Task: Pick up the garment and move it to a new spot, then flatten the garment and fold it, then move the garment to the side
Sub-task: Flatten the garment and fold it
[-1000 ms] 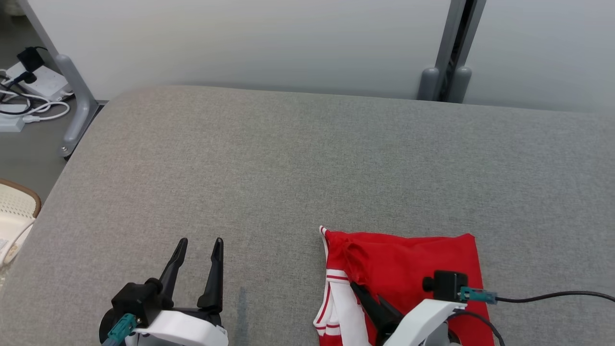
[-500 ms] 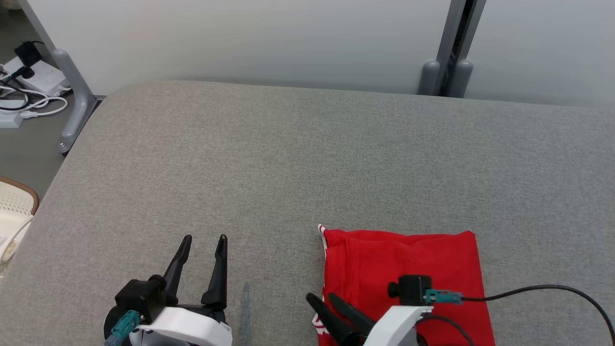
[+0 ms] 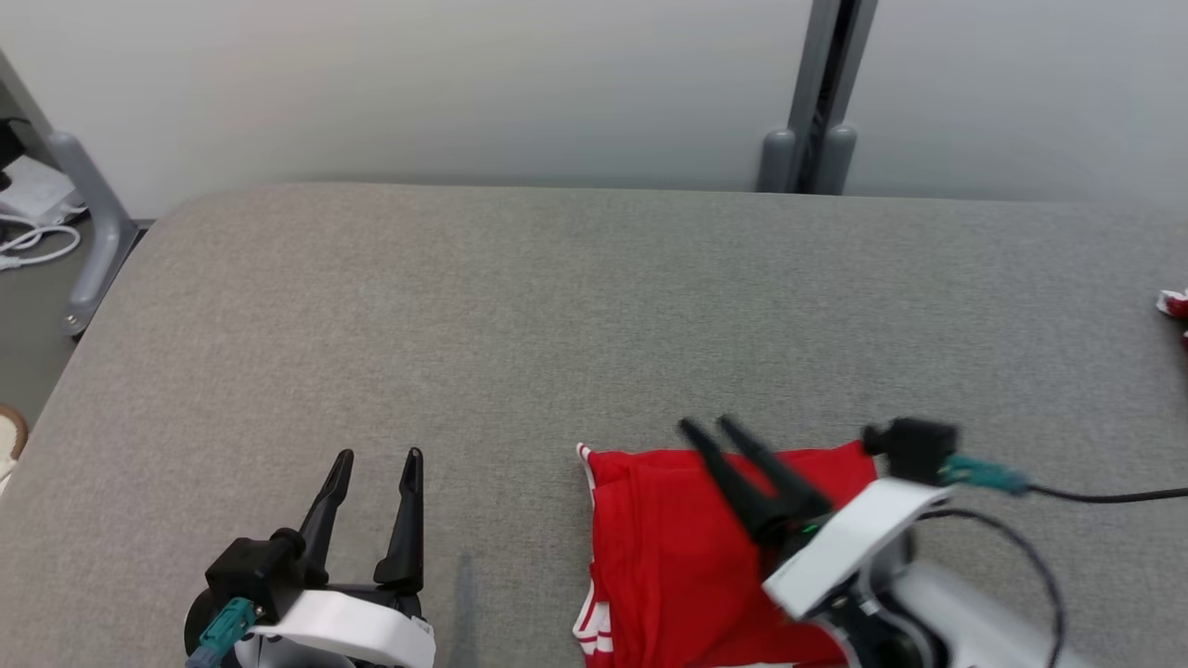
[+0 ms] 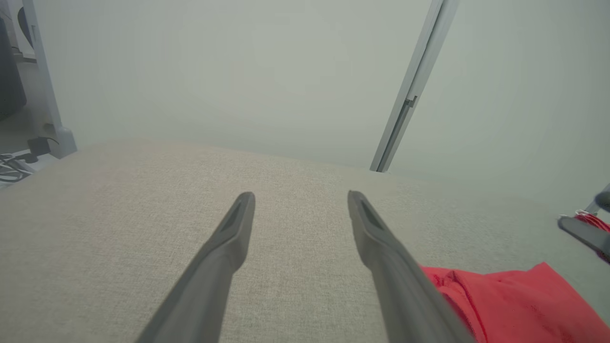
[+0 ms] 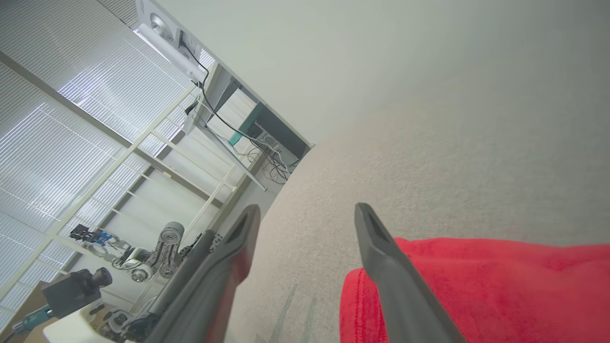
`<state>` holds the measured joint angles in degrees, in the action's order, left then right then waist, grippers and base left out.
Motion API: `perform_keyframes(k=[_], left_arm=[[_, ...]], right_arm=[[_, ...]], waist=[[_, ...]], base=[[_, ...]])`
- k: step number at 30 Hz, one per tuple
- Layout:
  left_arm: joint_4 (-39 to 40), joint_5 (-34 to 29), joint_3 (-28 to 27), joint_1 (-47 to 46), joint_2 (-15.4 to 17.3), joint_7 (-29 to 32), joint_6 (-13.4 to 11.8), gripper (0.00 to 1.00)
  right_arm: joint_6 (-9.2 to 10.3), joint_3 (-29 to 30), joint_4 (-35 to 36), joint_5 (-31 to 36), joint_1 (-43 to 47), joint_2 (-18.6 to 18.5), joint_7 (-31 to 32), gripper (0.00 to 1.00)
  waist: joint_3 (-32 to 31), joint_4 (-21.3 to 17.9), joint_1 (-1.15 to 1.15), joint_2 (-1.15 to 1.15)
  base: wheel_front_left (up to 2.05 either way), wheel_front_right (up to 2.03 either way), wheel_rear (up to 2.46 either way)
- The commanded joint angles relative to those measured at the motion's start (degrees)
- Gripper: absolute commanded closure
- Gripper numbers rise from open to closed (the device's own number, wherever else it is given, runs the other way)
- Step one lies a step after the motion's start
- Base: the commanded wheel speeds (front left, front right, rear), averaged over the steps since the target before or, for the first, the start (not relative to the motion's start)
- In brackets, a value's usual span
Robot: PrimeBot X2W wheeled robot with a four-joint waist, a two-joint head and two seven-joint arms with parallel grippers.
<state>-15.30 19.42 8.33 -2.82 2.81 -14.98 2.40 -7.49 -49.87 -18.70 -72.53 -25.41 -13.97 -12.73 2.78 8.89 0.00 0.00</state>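
Red cloth with white stripes along its left edge, the folded garment point(image 3: 668, 557) lies flat on the grey worktop point(image 3: 557, 306), beneath the right pincer point(image 3: 705, 423). That pincer's fingers stand spread and empty, tips over the garment's far edge. The left pincer point(image 3: 380, 454), likewise spread and empty, hangs over bare worktop well to the garment's left. Far off to the right pincer's right lies a small red-and-white scrap point(image 3: 1174, 304).

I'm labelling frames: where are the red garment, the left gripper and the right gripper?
red garment point(image 3: 668, 557), head view, middle of the cloth.
left gripper point(image 3: 380, 456), head view, gap between fingertips.
right gripper point(image 3: 706, 424), head view, gap between fingertips.
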Motion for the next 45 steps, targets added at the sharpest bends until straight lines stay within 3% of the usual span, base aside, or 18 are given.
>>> perform_keyframes(k=[1,8,12,17,24,31,45], left_arm=[[0.3,-0.3,-0.33,-0.18,0.22,-0.22,0.08,0.0],[1.8,-0.37,-1.34,0.49,0.24,-0.22,0.23,0.0],[2.82,-0.2,-1.84,0.58,0.23,-0.22,0.35,0.0],[4.02,-0.39,-2.24,1.19,0.22,-0.22,0.47,0.0],[5.92,-1.25,-2.52,2.52,0.25,-0.22,-0.08,0.0],[7.94,-2.62,-2.16,3.8,0.22,-0.22,-0.94,0.0],[7.93,-3.52,-1.4,4.59,0.23,-0.22,-1.22,0.0]], right_arm=[[0.0,1.11,0.26,1.22,-0.52,-1.65,-0.79,0.0],[0.0,12.0,0.24,13.36,0.38,-9.3,-2.49,0.0],[0.0,21.52,1.71,27.51,3.56,-11.1,-2.51,0.0],[0.0,33.45,5.02,40.68,10.01,-7.93,-2.53,0.0],[0.0,44.19,9.94,51.4,18.2,-0.78,-2.54,0.0],[0.0,46.88,11.59,56.62,22.32,3.27,-2.55,0.0],[0.0,46.83,11.16,57.8,23.08,3.82,-2.55,0.0]], waist=[[-0.67,-0.87,0.0,0.0],[-1.54,-3.42,0.0,0.0],[-1.67,-4.37,0.0,0.0],[-2.24,-5.15,0.0,0.0],[-2.93,-5.67,0.0,0.0],[-3.1,-5.41,0.0,0.0],[-3.07,-4.67,0.0,0.0]], base=[[0.0,0.0,0.0],[0.0,0.0,0.0],[0.0,0.0,0.0],[0.0,0.0,0.0],[0.0,0.0,0.0],[0.0,0.0,0.0],[0.0,0.0,0.0]])
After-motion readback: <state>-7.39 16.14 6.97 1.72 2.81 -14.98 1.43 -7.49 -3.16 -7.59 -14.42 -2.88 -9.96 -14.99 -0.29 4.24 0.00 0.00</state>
